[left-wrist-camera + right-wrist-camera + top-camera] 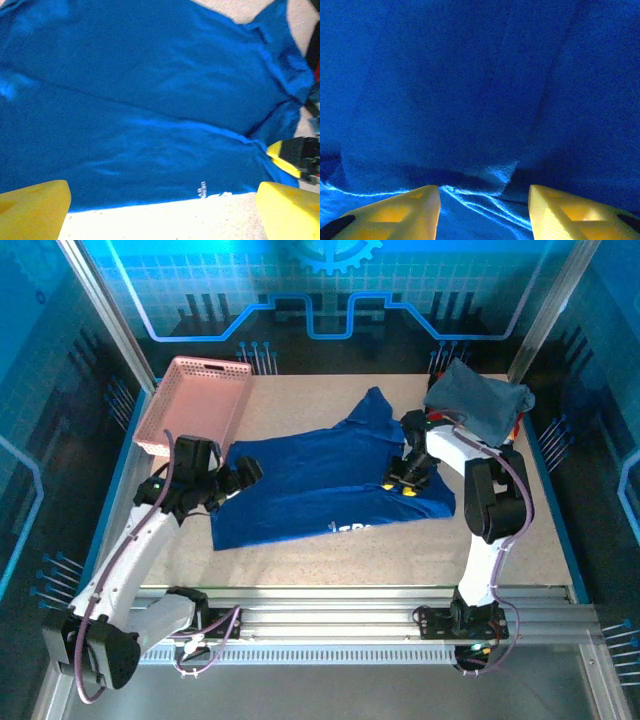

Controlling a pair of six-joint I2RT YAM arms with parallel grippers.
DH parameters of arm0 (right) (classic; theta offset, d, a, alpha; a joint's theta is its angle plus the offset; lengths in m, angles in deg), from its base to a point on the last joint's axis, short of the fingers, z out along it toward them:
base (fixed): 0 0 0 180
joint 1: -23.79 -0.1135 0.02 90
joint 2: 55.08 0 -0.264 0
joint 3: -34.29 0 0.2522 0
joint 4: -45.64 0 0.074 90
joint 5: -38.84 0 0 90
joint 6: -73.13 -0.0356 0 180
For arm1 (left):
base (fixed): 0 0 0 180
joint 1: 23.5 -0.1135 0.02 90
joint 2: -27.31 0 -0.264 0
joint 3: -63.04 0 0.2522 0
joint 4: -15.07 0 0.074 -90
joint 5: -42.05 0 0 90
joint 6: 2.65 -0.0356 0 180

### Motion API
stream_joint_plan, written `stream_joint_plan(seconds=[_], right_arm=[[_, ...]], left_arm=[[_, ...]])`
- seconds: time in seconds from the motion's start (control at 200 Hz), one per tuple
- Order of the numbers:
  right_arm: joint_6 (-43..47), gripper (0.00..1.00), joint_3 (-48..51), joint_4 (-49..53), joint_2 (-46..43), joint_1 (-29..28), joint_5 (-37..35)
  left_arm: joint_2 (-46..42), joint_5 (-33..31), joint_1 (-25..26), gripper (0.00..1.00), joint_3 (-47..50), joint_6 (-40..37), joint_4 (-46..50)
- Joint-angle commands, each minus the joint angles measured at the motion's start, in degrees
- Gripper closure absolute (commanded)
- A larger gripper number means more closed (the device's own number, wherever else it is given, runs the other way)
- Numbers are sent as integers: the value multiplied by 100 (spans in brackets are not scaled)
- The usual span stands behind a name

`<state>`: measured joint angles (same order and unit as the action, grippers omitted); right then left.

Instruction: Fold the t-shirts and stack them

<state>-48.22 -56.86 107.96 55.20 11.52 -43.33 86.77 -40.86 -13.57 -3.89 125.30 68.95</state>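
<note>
Top external view, item list. Large royal-blue cloth t-shirt with white lettering [330, 485]: spread mostly flat mid-table, likely laid out ready for first fold. Dull slate grey-blue t-shirt [478, 398]: bunched heap at far right corner, seemingly parked there to keep folding area free. Pink perforated plastic basket [195, 400]: far left corner. Left gripper [243, 476]: at blue shirt's left edge, jaws wide apart, empty. Right gripper [405, 483]: low over shirt's right side, yellow fingers [405, 210] parted, no cloth pinched.

The tabletop [350, 562] is viewed from above and behind; the royal-blue t-shirt [320, 480] is shared, seen closely from both wrists.
</note>
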Motion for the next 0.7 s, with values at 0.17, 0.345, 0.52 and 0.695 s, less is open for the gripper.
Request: stream_joint_plan(seconds=[0.17,0.345,0.52,0.695], right_arm=[[-178,87,-651,-82,447,-100,-111],[-26,100,-1730,215,972,-185,49],[110,91,-3069,1089,1463,-336,69],[919,54,-1826,1079,429,-532,-627]], left_arm=[[-315,-243,17,4,250,-86,410],[-347,-192,17,5,349,-197,473],[-436,-94,157,6,750,-25,452],[-822,-7,491,1,990,-155,290]])
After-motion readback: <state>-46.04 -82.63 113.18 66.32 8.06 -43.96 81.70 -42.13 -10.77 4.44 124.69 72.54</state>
